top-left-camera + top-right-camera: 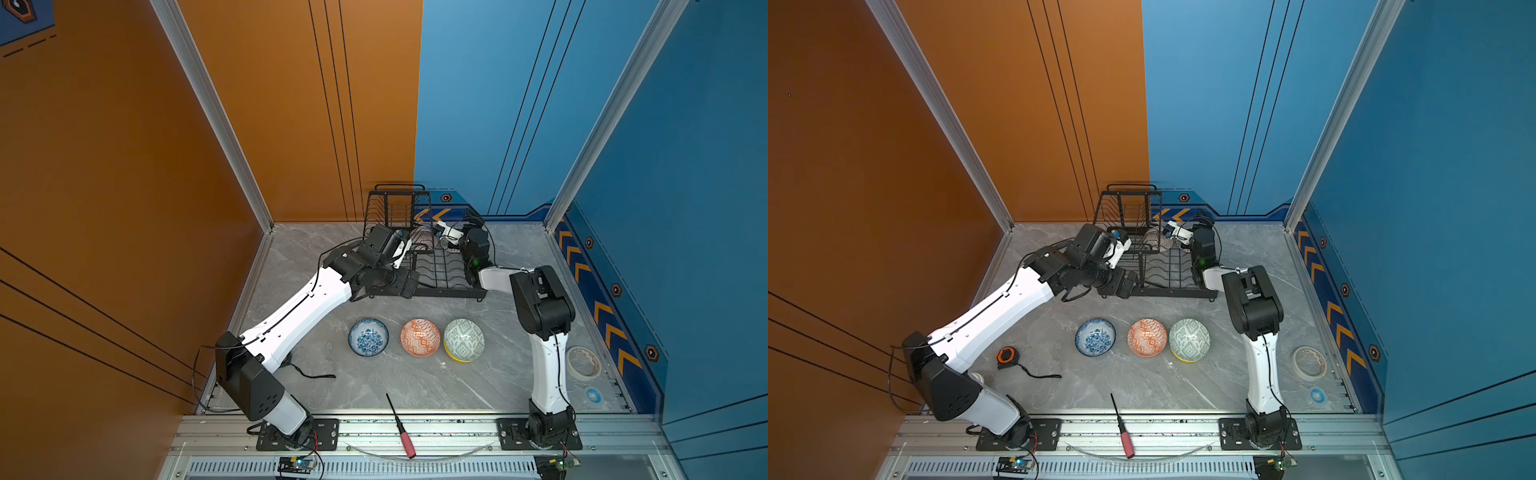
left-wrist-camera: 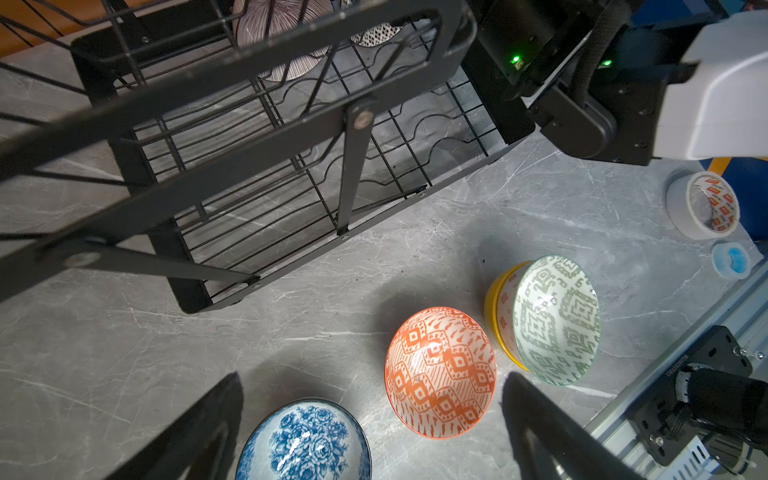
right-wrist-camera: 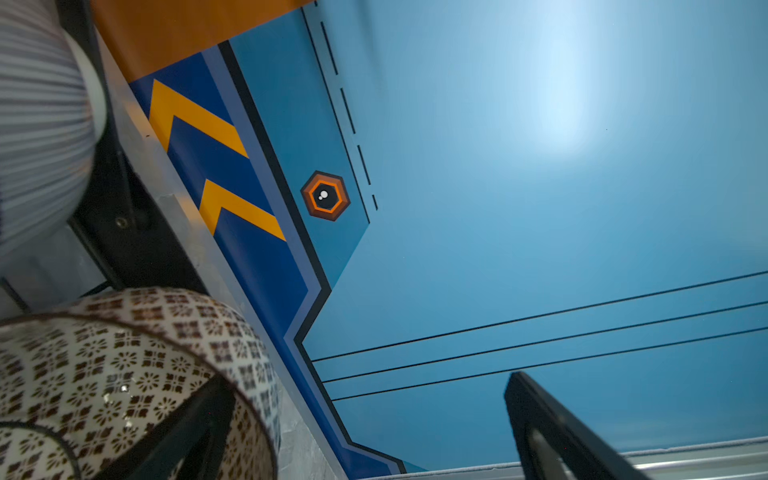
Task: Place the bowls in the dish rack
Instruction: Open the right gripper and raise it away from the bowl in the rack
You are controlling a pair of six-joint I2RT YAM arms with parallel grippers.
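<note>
From my station I see the dish rack (image 1: 451, 293) standing at the middle of the table's back edge. Two bowls are already in its slotted base near the raised basket: the pink striped bowl (image 1: 424, 238) and, just beside it toward the right edge, the dotted bowl (image 3: 124, 365). My right gripper (image 3: 374, 428) is at that dotted bowl with its jaws spread wide. One finger lies by the bowl's wall and the other is well clear, so I read nothing as clamped. My left gripper (image 2: 370, 436) hangs by the rack's left end, jaws equally wide and empty. Four bowls wait in a row mid-table, nearer the front edge: the blue floral bowl (image 1: 368, 336), the orange bowl (image 1: 420, 337), and the green bowl (image 1: 465, 338) nested in the yellow bowl (image 1: 452, 357). They look like glazed ceramic, so I expect them to be stiff, smooth and slippery, light enough for one arm, and liable to chip against the wires. I would pinch each at the rim, one finger inside and one outside. I would take the green one where its rim stands proud of the yellow, so the pair parts cleanly.
</note>
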